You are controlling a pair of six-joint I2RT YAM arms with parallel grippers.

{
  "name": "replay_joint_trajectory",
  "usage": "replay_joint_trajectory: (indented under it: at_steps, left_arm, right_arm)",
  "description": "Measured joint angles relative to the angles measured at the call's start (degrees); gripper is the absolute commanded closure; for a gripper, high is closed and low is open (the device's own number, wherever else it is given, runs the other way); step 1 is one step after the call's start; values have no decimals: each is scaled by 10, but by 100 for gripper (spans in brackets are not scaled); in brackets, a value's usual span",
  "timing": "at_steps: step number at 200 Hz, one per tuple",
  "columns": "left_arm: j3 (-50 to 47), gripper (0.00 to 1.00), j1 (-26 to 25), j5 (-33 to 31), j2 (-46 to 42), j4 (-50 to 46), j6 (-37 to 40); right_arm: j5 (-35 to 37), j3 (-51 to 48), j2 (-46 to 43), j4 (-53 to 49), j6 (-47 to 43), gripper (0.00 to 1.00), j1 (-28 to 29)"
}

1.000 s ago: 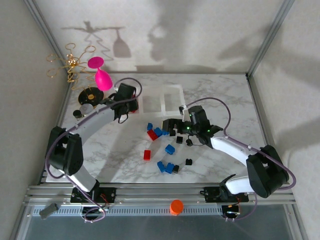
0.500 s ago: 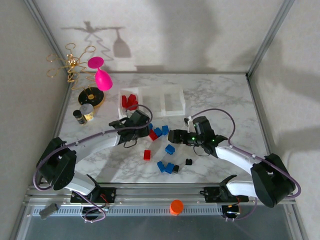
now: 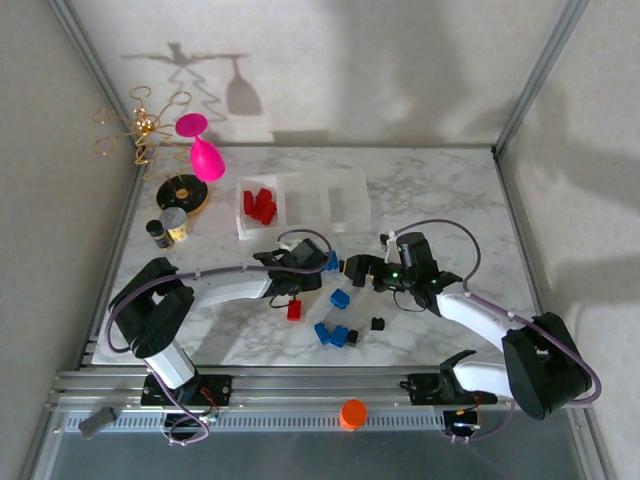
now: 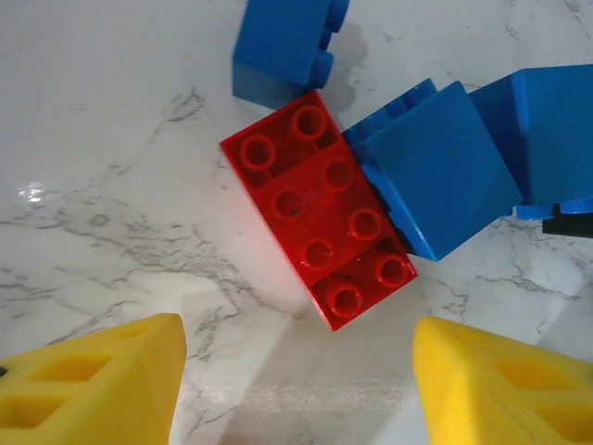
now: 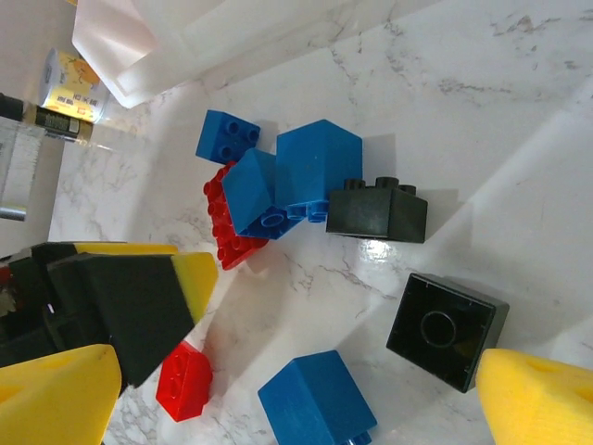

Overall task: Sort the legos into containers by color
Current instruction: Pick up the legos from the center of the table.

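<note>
My left gripper (image 4: 296, 389) is open just short of a red eight-stud lego (image 4: 320, 222), with bare marble between its yellow fingertips (image 4: 93, 380). Blue legos (image 4: 435, 171) crowd the red one's far side. My right gripper (image 5: 296, 399) is open wide over a loose blue lego (image 5: 315, 399), and a black lego (image 5: 447, 329) lies by its right finger. In the top view both grippers, left (image 3: 305, 272) and right (image 3: 358, 268), meet mid-table. The clear containers (image 3: 308, 205) stand behind them, the leftmost holding red legos (image 3: 260, 205). More legos (image 3: 330, 335) lie nearer the front.
A dark gold-lidded jar (image 3: 170, 225), a black dish (image 3: 185, 190), a pink glass (image 3: 205, 155) and a gold wire stand (image 3: 140, 125) crowd the back left corner. An orange cap (image 3: 352, 412) sits on the front rail.
My left arm swung from the leftmost container down and right to the brick cluster, its jaws widening. Red legos now show in that container. The right gripper shifted slightly nearer.
</note>
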Motion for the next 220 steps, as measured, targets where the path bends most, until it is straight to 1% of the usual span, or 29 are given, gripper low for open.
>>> replay_joint_trajectory:
  at_steps: [15,49,79,113,137,176,220]
  left_arm:
    - [8,30,-1,1,12,7,4]
    - [33,28,-2,1,49,10,13]
    - [49,27,-2,-5,75,9,18]
    - [60,29,-2,-24,93,10,23]
    - [70,34,-2,-44,109,9,24]
    - [70,42,-1,-65,110,8,24]
    - [50,51,-1,-78,103,17,23]
  right_arm:
    - [-2,0,0,3,0,1,-5]
    - [-2,0,-2,4,0,1,-13]
    - [-1,0,-10,4,0,1,-17]
    - [-1,0,-14,4,0,1,-19]
    - [-2,0,-14,4,0,1,-21]
    - [-6,0,-14,4,0,1,-23]
    - [-12,0,-12,4,0,1,-23]
